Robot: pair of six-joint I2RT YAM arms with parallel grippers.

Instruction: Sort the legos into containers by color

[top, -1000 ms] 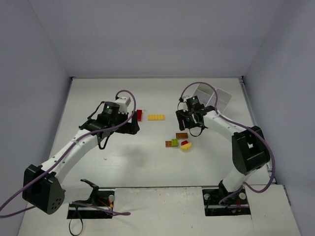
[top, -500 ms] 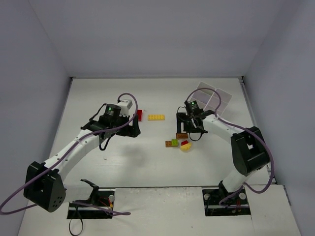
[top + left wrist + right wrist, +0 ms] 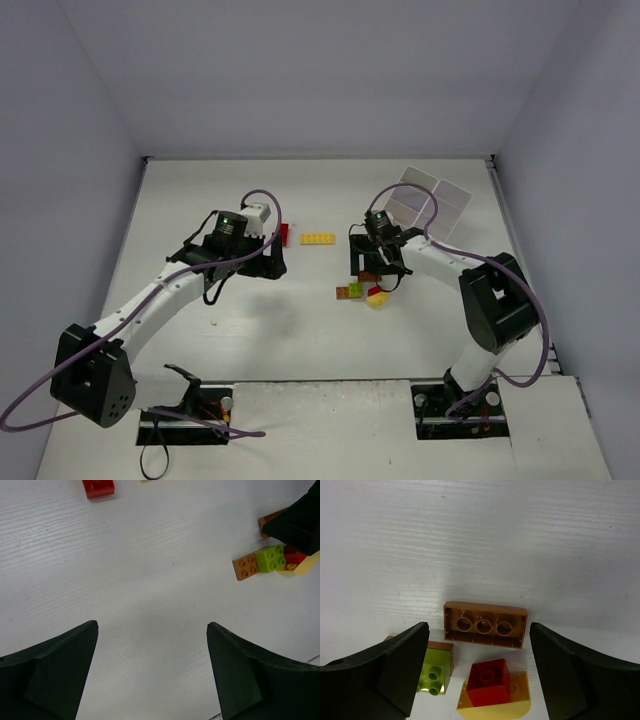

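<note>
Your right gripper (image 3: 368,264) has come away from the white tray (image 3: 446,190) at the table's far right corner and now hangs over the brick cluster mid-table, so more of the tray shows. Your left arm has barely moved.

From the top view, the left gripper (image 3: 264,262) sits just near of the lone red brick (image 3: 283,233), with the long yellow brick (image 3: 318,238) beside that. The tray's compartments are too washed out to tell what they hold. The right gripper hides part of the brown brick (image 3: 371,276).

In the left wrist view, the left gripper (image 3: 151,630) is spread wide over bare table (image 3: 165,555). The lone red brick (image 3: 98,487) is cut by the top edge. A lime green brick (image 3: 270,558) sits on a brown plate (image 3: 244,568); the right arm's dark finger (image 3: 299,520) covers most of what lies behind.

In the right wrist view, the right gripper (image 3: 477,630) is spread apart and holds nothing. The brown brick (image 3: 485,625) shows in the gap, hollow side toward the camera. Nearer lie the lime green brick (image 3: 436,672), partly behind a finger, and a small red brick (image 3: 490,680) on a yellow piece (image 3: 521,700) cut off below.
</note>
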